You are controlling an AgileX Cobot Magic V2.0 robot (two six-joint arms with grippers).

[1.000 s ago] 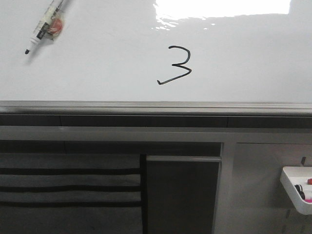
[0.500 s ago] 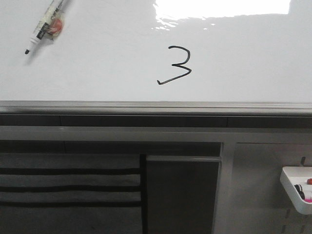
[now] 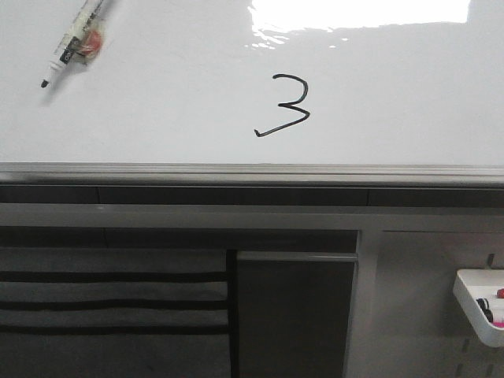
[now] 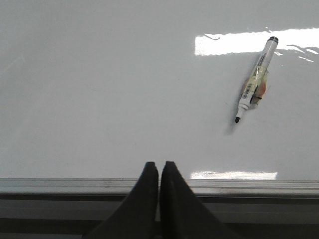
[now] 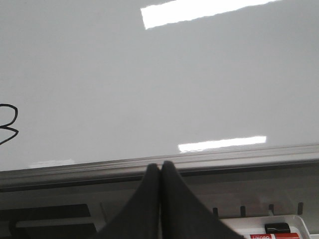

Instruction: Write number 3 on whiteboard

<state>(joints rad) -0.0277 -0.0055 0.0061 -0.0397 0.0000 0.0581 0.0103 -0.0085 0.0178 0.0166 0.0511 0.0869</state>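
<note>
Nothing has moved since a second ago: the number 3 (image 3: 282,105) sits finished mid-whiteboard (image 3: 157,118), the marker (image 3: 72,41) lies uncapped toward its far left corner, and left gripper (image 4: 159,169) and right gripper (image 5: 160,169) are closed, empty, at its near edge.

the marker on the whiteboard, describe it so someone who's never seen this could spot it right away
Start with the big glossy whiteboard and go to its far left corner. The marker lies there slantwise, uncapped, black tip pointing toward the near edge. A small reddish object lies against it on the board; the sole mark is the drawn number 3 near the middle.
</note>
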